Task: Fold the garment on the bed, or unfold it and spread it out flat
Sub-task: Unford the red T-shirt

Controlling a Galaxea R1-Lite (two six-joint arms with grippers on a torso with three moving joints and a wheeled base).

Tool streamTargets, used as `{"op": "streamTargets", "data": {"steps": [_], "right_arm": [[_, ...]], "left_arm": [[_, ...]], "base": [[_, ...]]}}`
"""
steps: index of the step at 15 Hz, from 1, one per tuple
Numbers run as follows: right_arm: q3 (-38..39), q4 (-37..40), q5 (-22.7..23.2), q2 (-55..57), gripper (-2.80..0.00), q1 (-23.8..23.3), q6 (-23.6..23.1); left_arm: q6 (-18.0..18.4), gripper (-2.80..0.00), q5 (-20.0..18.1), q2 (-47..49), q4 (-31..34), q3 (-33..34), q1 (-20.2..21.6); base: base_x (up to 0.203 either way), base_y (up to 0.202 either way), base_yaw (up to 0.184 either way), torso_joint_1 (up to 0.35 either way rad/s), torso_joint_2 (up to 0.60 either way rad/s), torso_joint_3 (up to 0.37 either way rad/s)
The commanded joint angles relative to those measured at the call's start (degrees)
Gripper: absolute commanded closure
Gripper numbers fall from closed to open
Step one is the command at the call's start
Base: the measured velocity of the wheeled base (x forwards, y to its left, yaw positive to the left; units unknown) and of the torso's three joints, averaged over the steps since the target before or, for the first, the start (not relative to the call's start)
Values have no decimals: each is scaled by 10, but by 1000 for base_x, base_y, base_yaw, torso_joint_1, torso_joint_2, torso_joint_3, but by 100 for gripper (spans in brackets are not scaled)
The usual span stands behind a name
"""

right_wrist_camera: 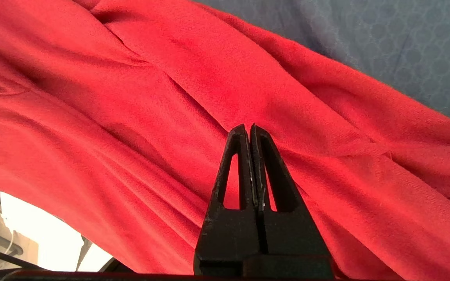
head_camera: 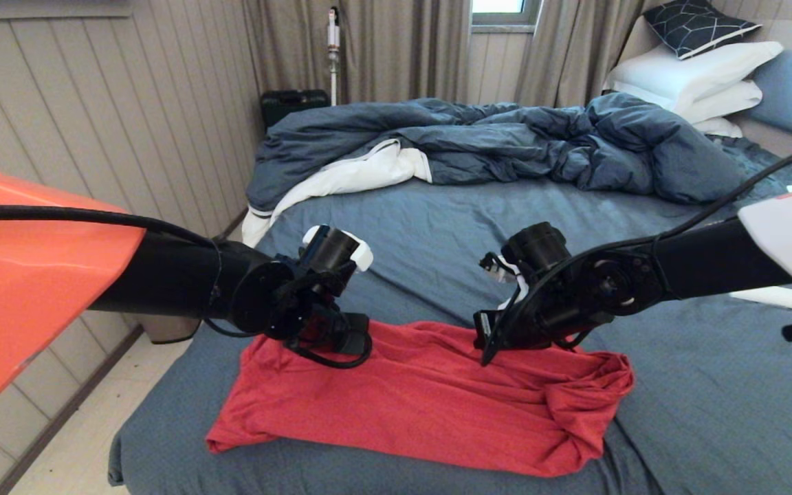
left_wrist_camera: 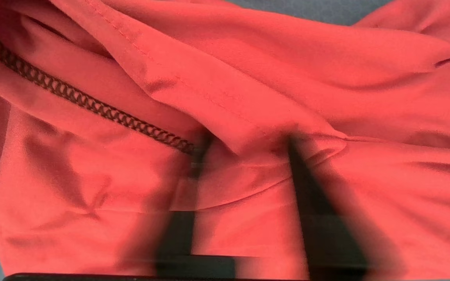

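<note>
The red garment (head_camera: 423,405) lies bunched in a wide strip on the slate-blue bed (head_camera: 712,385), its right end rumpled; no print shows. My left gripper (head_camera: 349,342) is down on the garment's far left corner. In the left wrist view the left gripper (left_wrist_camera: 245,142) is open, its two dark fingers (left_wrist_camera: 311,203) set either side of a hemmed fold of the garment (left_wrist_camera: 248,78). My right gripper (head_camera: 487,347) rests on the garment's far edge near the middle. In the right wrist view the right gripper (right_wrist_camera: 247,127) is shut, tips together against the garment (right_wrist_camera: 131,97), with no cloth seen between them.
A rumpled dark blue duvet (head_camera: 540,144) with white lining fills the far half of the bed. White pillows (head_camera: 698,75) are stacked at the back right. The bed's left edge drops to a pale floor (head_camera: 80,440) beside a panelled wall.
</note>
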Motion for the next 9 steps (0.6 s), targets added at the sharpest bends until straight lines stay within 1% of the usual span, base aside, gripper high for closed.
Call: {"op": "streamTargets", "data": {"steps": [1,6,8,9], "right_arm": [[4,1,1,1,0,0,1],[14,1,0,-9,0,-1,1],[19,1,0,-16,0,-1,1],[23,1,0,-22,0,-1,1]], "left_arm": [[-2,0,1,-2,1,0,0],[-9,0,5,-14,9,2,-1],[-17,0,6,-30,26,5,-1],[-22,0,6,-50,47,7,-3]], "base": [[0,0,0,0,0,0],[0,0,0,0,0,0],[0,0,0,0,0,0],[0,0,0,0,0,0]]}}
